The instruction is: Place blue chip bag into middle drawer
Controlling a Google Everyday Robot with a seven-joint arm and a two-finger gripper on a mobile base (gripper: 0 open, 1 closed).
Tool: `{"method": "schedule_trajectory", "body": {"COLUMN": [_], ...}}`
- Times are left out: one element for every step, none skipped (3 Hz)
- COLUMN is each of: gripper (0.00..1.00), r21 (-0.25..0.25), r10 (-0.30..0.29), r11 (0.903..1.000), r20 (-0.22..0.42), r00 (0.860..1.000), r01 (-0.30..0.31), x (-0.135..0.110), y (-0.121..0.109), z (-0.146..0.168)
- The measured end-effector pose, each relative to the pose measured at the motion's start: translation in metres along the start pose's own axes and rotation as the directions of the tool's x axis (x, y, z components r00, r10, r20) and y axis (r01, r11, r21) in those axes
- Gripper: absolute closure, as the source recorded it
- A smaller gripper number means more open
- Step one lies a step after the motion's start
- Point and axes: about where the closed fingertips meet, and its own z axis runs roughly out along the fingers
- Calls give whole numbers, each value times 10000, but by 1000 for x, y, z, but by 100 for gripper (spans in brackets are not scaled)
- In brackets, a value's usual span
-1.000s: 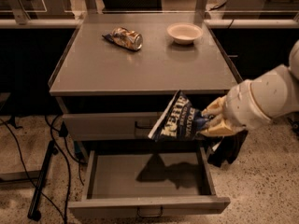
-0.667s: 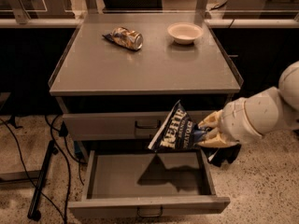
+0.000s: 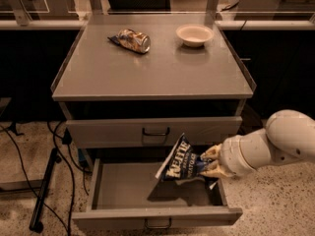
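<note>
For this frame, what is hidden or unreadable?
Camera view:
Part of the middle drawer floor: hidden by the blue chip bag and the gripper holding it over the open drawer.
The arm past the gripper: cut off by the right edge.
Print on the wrapper on the cabinet top: too small.

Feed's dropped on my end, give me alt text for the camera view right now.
The gripper, reaching in from the right, holds the blue chip bag over the open middle drawer. The drawer above is closed; a crumpled wrapper and a white bowl sit on the cabinet top.
</note>
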Motion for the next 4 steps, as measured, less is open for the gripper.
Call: {"method": "schedule_trajectory", "body": {"gripper": [100,100,100,100], "r21": [46,20,0,104], "r10": [-52,-229,-290,-338], "r11": [10000,9997,9996,9994], "r20": [17,53,187,366], "r00": [10000,9997,9994,9988], "r01": [51,229,290,335], "x": [7,18,29,38], "y": [2,4,4,2], "z": [7,34,64,94]}}
